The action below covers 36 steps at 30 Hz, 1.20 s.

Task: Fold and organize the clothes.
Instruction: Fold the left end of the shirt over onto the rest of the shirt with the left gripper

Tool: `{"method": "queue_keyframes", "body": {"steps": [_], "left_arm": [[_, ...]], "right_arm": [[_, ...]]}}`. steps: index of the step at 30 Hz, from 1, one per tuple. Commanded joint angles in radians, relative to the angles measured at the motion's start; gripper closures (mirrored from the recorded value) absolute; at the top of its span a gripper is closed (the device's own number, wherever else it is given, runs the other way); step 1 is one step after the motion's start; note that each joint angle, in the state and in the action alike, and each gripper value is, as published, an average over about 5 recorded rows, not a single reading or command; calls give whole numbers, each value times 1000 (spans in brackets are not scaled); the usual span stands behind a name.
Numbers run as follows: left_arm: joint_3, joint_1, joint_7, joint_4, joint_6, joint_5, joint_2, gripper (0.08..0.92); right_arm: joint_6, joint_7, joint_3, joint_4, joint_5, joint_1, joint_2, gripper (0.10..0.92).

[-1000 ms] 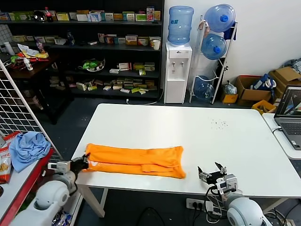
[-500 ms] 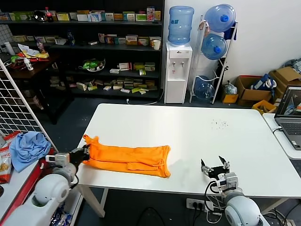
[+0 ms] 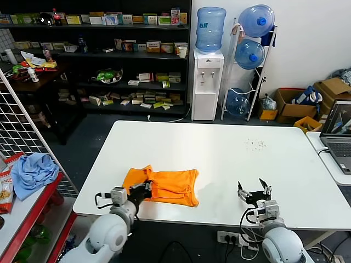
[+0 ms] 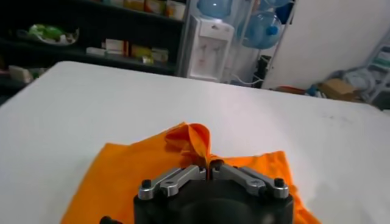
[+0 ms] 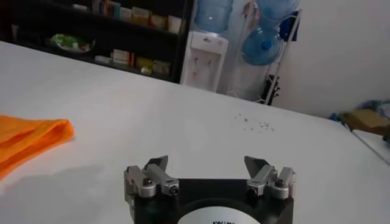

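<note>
the left gripper [image 4: 209, 172] has its jaws pinched together on a raised fold of the orange t-shirt [image 3: 164, 185], a little in from the shirt's left end. the shirt lies bunched and partly doubled over on the white table [image 3: 219, 159], near the table's near edge and left of its middle. the right gripper [image 3: 253, 192] hangs low over the near edge well to the right of the shirt, jaws spread wide with nothing between them. a light blue cloth [image 3: 32, 171] sits on a red shelf at far left.
</note>
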Motion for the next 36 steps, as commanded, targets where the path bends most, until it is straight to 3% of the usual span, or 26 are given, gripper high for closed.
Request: {"method": "queue_keyframes", "body": {"steps": [1,8,15,21,28,36], "left_arm": [[137,-107,-50,53,6,1,-202,893],[147,-160,-61,118,5,14,-265,893],[212,-136,-25,125,33,47,-238,865],[265,-114,-8,132,30,89,-208,707],[197,-101,28,89,6,98,-173,499],[31,-36,109,43,-49,109,-23,274]], "right_arm": [[9,3,-2,-7,-11,4,17,203],[4,2,-13,-11,-14,13,27,203],[-2,2,-15,-11,-11,24,29,203],[-6,3,-22,-10,-9,31,35,203],[-7,3,-26,-6,-7,30,33,203],[2,-5,-19,-2,6,22,17,203]]}}
